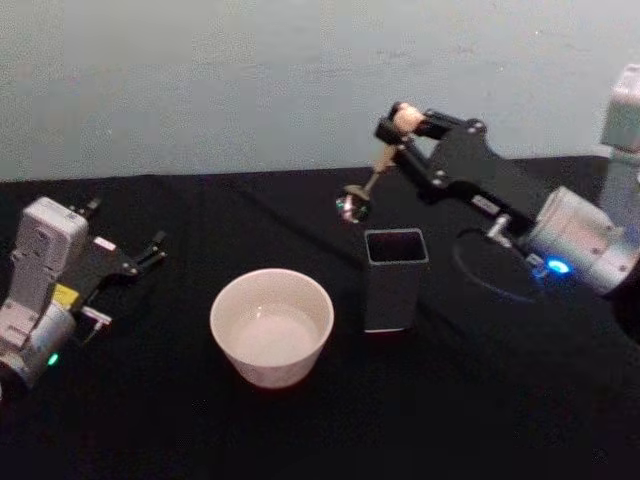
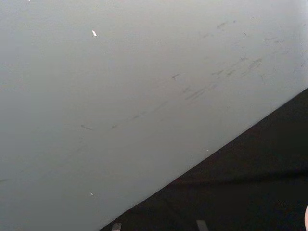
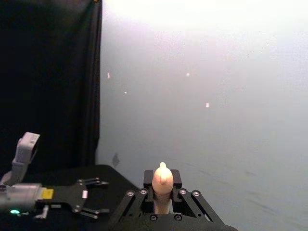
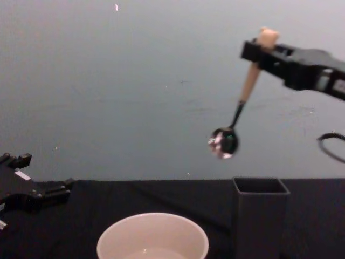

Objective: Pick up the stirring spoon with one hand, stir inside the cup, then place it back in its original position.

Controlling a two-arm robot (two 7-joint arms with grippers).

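R gripper (image 1: pixel 405 122) up in the air over far right of the black table (image 1: pixel 500 400), fingers clamped narrow on top of the stirring spoon (image 1: pixel 375 180), just below its knob. Seen from chest cam: gripper (image 4: pixel 264 46) high at upper right, spoon (image 4: pixel 245 89) hanging bowl-down, tilted w/ bowl swung toward robot's left.

Spoon look: small beige bear-head knob poking above the fingers, slim beige handle, dark thin neck, small shiny metal bowl catching light. From R wrist cam, knob (image 3: pixel 162 180) sits pinched between the two finger pads, gripper (image 3: pixel 162 192) linkages either side.

Spoon bowl well above mouth of the dark grey square holder (image 1: pixel 392 290), slightly to its left side, touching nothing. Holder (image 4: pixel 259 216) upright, near the cup (image 1: pixel 270 372) on cup's right, small gap between. Cup (image 4: pixel 129 229) wide, round, cream-white, thin rim, something pale in bottom – can't tell what.

L gripper (image 1: pixel 155 250) low by table at far left, well apart from cup, fingers spread, holding nothing; also visible from R wrist cam (image 3: pixel 98 197).
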